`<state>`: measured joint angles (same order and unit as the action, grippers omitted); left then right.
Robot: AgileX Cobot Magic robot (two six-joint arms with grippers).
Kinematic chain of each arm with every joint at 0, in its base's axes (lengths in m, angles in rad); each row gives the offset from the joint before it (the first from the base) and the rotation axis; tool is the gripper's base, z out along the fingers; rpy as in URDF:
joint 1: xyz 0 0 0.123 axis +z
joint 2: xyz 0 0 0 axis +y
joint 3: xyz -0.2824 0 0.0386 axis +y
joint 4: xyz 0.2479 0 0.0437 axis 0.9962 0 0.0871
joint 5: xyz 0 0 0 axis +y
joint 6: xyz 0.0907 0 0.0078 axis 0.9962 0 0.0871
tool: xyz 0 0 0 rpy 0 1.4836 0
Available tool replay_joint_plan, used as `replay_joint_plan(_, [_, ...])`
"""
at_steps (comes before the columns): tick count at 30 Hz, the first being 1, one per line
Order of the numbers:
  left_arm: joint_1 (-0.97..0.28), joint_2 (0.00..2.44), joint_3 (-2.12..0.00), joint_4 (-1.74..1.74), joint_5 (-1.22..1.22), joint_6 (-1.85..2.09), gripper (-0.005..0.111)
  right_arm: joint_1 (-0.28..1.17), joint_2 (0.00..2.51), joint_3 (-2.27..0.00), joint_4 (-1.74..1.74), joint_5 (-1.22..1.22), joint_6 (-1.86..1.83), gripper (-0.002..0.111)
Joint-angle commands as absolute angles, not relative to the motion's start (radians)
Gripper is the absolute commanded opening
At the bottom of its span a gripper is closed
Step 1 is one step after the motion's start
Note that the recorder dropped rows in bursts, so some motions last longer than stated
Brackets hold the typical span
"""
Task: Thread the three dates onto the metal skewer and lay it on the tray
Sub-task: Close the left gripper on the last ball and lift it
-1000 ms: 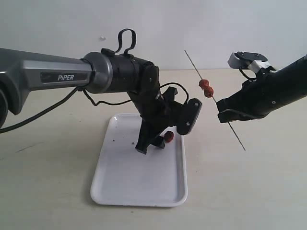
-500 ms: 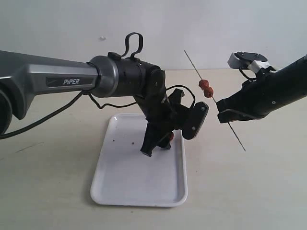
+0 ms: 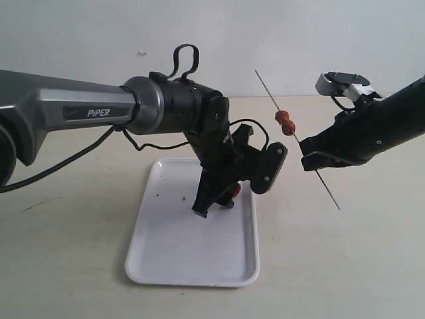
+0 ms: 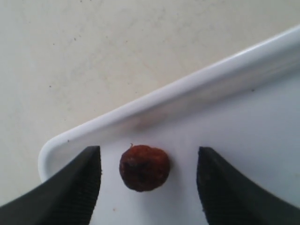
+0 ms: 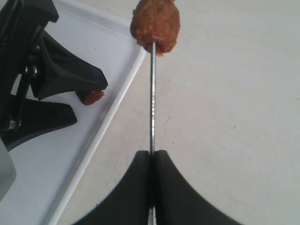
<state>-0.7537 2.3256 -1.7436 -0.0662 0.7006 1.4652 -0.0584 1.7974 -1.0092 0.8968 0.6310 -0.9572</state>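
Note:
The white tray (image 3: 172, 252) lies on the table, and one loose date (image 4: 144, 167) sits in it near a rounded corner (image 4: 51, 150). My left gripper (image 4: 147, 185) hangs open right over that date, one finger on each side, not touching it. In the exterior view this date (image 3: 235, 190) shows just behind the left fingers. My right gripper (image 5: 152, 157) is shut on the metal skewer (image 5: 152, 98), held up in the air to the right of the tray. Two dates (image 3: 286, 122) are threaded on the skewer (image 3: 271, 94); the right wrist view shows the nearer one (image 5: 156, 22).
The left arm's black wrist and cable (image 3: 219, 143) stand over the tray's far right part. The tray rim (image 5: 119, 96) runs to the left of the skewer. A few dark crumbs (image 3: 158, 195) lie on the tray. Bare beige table (image 3: 345, 266) lies to the right.
The left arm moved right along the tray and lowered its open gripper around the loose date, then nearly stopped. The right arm and skewer have stayed still.

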Motion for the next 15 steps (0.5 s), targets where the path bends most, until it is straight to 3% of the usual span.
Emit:
replay_joint_plan(1, [-0.756,2.332,-1.745,-0.055,0.728,1.450,0.059,-0.063,1.797,-1.006,0.898,0.636,-0.957,0.000])
replay_joint_plan(3, [-0.756,2.332,-1.745,-0.055,0.728,1.448,0.058,-0.063,1.797,-1.006,0.898,0.636,-0.957,0.000])
replay_joint_plan(8, [-0.756,2.332,-1.745,-0.055,0.726,1.427,0.042,-0.063,1.797,-1.006,0.898,0.636,-0.957,0.000])
replay_joint_plan(15, [-0.756,2.332,-1.745,-0.055,0.725,1.413,0.042,-0.063,1.797,-1.006,0.898,0.636,-0.957,0.000])
